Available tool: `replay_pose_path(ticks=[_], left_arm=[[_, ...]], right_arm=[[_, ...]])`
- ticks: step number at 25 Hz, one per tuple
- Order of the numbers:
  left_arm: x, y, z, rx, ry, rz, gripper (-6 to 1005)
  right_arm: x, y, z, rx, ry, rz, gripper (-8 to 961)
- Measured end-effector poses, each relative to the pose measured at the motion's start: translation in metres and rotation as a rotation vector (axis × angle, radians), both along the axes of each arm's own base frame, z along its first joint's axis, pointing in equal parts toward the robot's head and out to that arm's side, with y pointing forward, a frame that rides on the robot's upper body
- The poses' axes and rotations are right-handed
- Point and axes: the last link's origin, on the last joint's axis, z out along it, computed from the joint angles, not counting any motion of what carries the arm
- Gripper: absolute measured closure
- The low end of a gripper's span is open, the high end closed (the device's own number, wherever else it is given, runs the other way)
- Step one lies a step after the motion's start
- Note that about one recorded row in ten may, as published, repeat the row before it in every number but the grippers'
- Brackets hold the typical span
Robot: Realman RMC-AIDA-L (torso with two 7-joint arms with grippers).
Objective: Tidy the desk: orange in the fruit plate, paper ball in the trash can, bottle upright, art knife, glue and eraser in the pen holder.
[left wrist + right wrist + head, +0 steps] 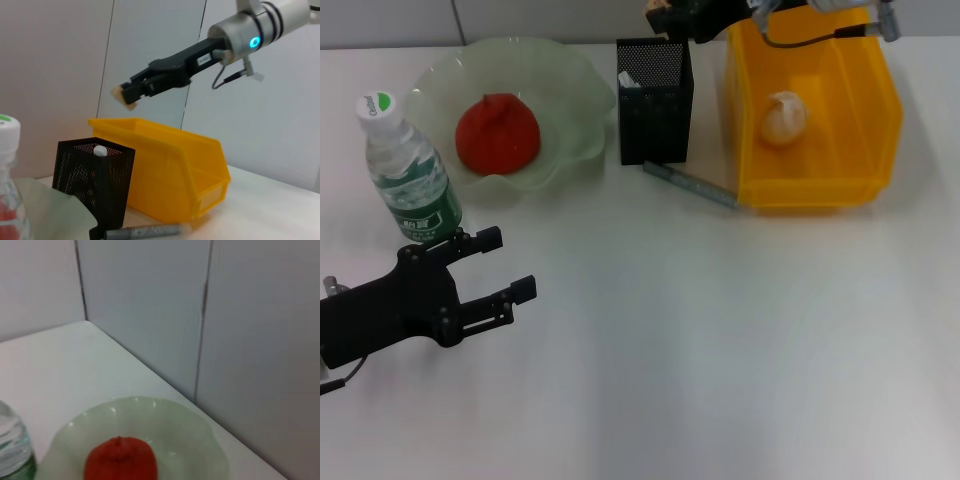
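Eraser first: the tiny tan-beige eraser block (120, 95) is off the desk, pinched between the fingers of our right gripper (129, 93), which hangs in the air above the tall square black mesh pen holder (655, 102). In the head view this gripper (665, 18) only shows at the far edge, just behind the holder's rim. Inside the pen holder we see a white cap tip (100, 149) poking up (what it belongs to we cannot tell). A grey, slim, pen-like tool (691, 186) lies flat on the white desk (720, 350) in front, between the holder and the deep bright yellow plastic trash can (812, 190), its end touching the can's front. The small crumpled white paper ball (785, 117) rests inside that can. The round red-orange orange (497, 132) sits in the wide pale green fruit plate (575, 100) with its wavy rim. The clear plastic water bottle (408, 176) with green label stands upright just beside the plate. Our left gripper (500, 265) rests low near the bottle, fingers apart and holding nothing.
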Motion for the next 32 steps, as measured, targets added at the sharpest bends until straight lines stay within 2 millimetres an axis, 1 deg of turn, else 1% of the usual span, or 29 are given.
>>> replay_pose_path(ticks=[2,3,7,12,26,31,32], left_arm=[[0.0,0.0,0.0,0.0,-0.001,-0.001,198],[0.0,0.0,0.0,0.0,-0.001,-0.001,198],[0.0,0.0,0.0,-0.001,-0.002,0.0,198],[0.0,0.0,0.0,-0.001,-0.002,-0.001,197],[0.0,-0.001,0.0,-0.005,-0.001,-0.003,198],[0.0,-0.002,-0.001,-0.009,0.001,-0.004,198],[0.0,-0.002,-0.001,-0.01,0.002,-0.004,198]], right_arm=[[0.001,0.007,-0.008,0.014,-0.026,-0.026,643],[0.001,0.007,-0.008,0.014,-0.026,-0.026,642],[0.005,0.015,-0.019,0.031,-0.064,-0.056,635],[0.006,0.016,-0.026,0.025,-0.086,-0.062,628],[0.011,0.015,-0.032,0.031,-0.106,-0.06,607],[0.012,0.016,-0.03,0.048,-0.09,-0.064,370],[0.011,0.015,-0.026,0.062,-0.054,-0.069,362]])
